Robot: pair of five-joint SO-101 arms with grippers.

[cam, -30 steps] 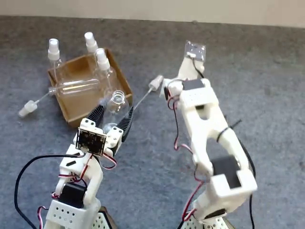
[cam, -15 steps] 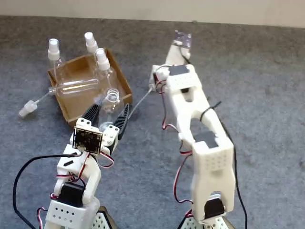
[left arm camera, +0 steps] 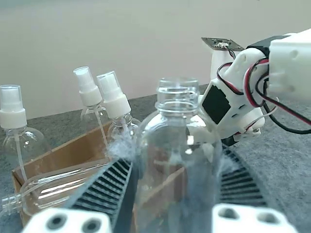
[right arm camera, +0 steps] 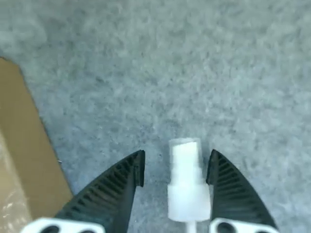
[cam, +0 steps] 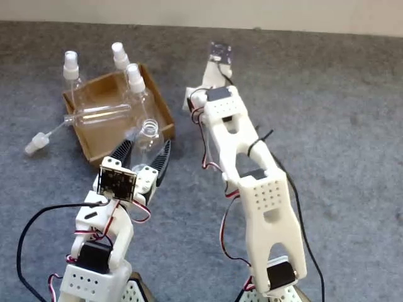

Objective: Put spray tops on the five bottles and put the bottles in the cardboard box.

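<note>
1. Loose spray top [cam: 36, 145]: furthest left, flat on the grey carpet [cam: 340, 126] outside the box. It is white plastic, and its thin tube points toward the box.
2. Capped bottles [cam: 71, 66]: three clear, round-shouldered ones stand upright with white tops on. They are at the box's far side; I can't tell which stand inside it.
3. Box [cam: 161, 100]: shallow brown cardboard, open on top. A clear lying bottle [cam: 101, 114] rests on its side in it and looks uncapped.
4. Bottle [cam: 149, 135]: upright by the box's near right wall, with a bare threaded neck and its mouth facing up. The left gripper [cam: 148, 146] has its black ribbed jaws pressed to the bottle's two sides, clamped on it as far as I can see. The plastic looks slick and thin, so I'd expect it to flex under a hard squeeze.
5. Spray top [right arm camera: 187, 182]: on the carpet right of the box, with its long axis running straight out between the jaws and its nozzle end away from the wrist. The right gripper [right arm camera: 177, 154] has its jaws apart, one on each side of the top, with a gap on both sides.
6. The relation that counts: the right arm [cam: 239, 138] is plainly nearer this top. The bottle's open mouth waits to its left, so I'd say the top must be gripped and turned tube-down over that neck.
</note>
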